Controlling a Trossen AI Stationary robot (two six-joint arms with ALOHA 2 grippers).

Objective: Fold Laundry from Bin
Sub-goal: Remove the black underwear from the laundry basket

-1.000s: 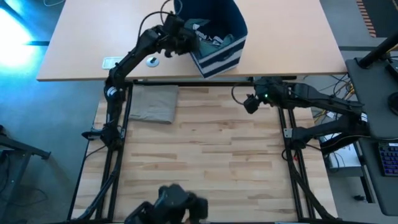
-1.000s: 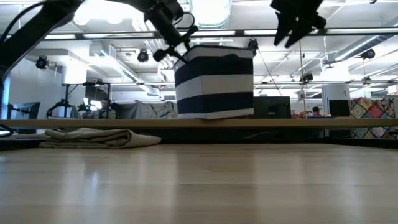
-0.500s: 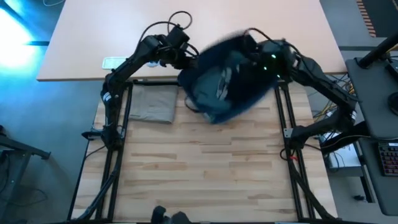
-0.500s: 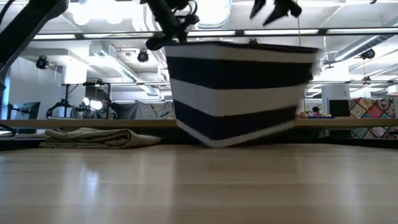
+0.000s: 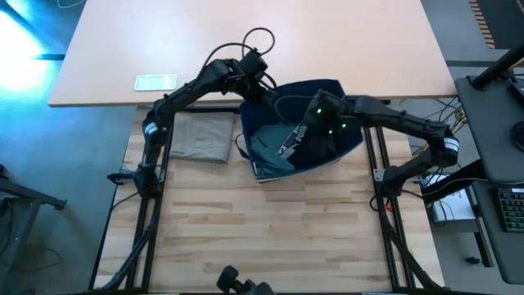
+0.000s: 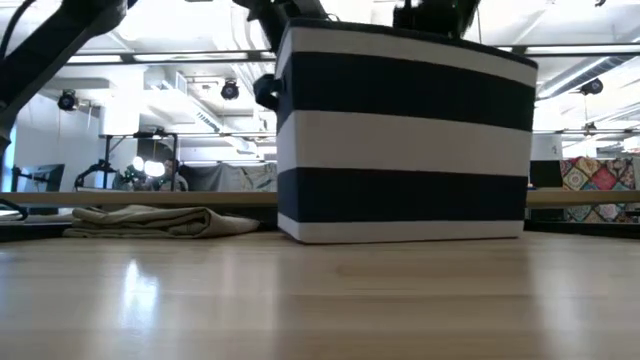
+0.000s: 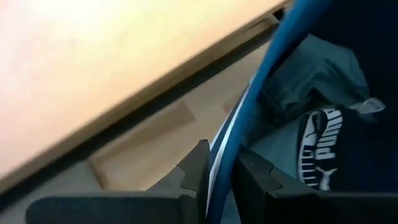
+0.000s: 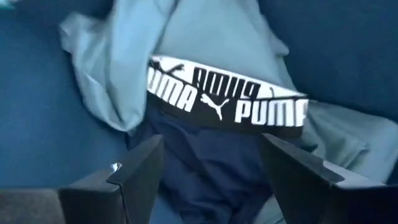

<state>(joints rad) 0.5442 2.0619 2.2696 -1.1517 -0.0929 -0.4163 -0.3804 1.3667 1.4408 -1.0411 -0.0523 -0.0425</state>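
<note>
The boxy navy-blue fabric bin (image 6: 403,140) with white horizontal stripes stands on the light wooden slatted table (image 5: 270,221), toward its far edge. The left gripper (image 7: 217,169) is clenched on the bin's wall at the rim. The right gripper (image 8: 211,163) hangs inside the bin with its fingers spread, just above a navy garment with white lettering (image 8: 227,102) on teal-green cloth (image 8: 186,37). Farther left lies a folded beige garment (image 5: 201,136) (flat, close beside the bin).
</note>
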